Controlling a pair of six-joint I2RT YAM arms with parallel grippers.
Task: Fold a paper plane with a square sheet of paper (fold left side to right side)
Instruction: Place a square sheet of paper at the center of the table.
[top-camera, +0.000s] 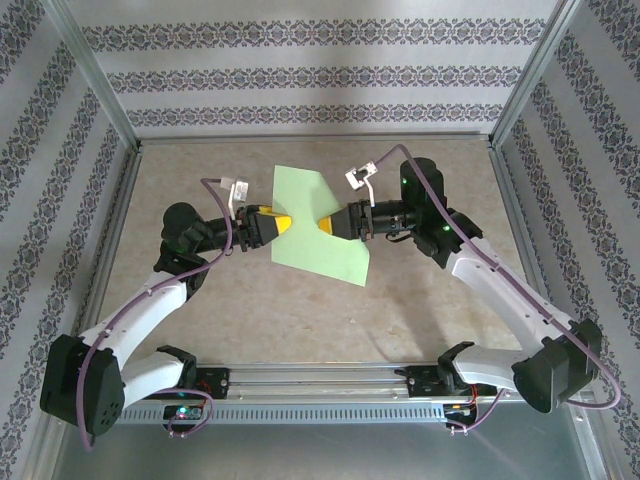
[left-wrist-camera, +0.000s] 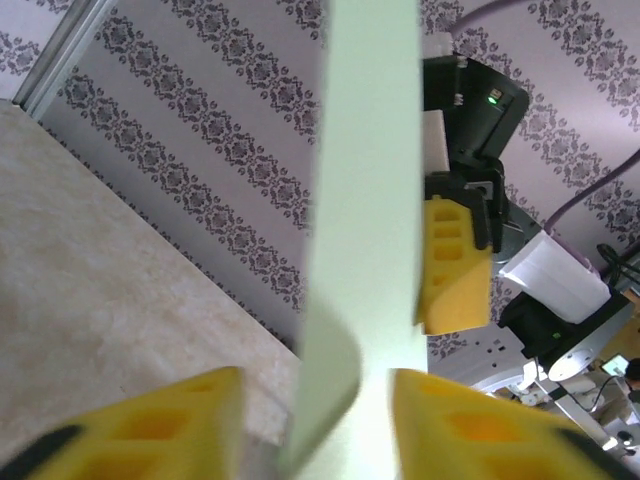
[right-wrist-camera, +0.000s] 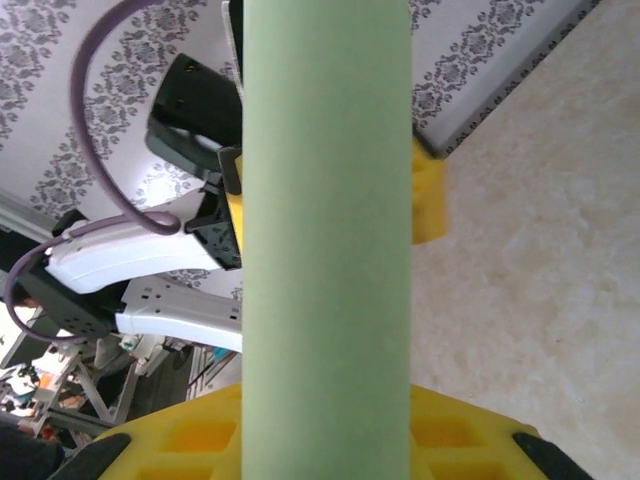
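Over the middle of the table (top-camera: 250, 320), somewhat nearer its far edge than the near one, the square sheet of paper (top-camera: 318, 250) hangs between the two arms, light green and unfolded as far as can be seen. It is tipped up off the surface, one corner pointing toward the far edge and another toward the near edge. The left gripper (top-camera: 286, 222) meets the sheet's left border and the right gripper (top-camera: 330, 225) meets its right border, the two pointing at each other with the paper between them. From the left wrist, the paper runs up as a curling strip between that gripper's two yellow fingers (left-wrist-camera: 150, 430); some gap shows on the left side, so whether they are pinching it cannot be told. Beyond the strip, one finger (left-wrist-camera: 455, 265) of the right gripper lies flat against the paper and its partner is hidden behind the sheet, so the right gripper is pinching the sheet's edge.
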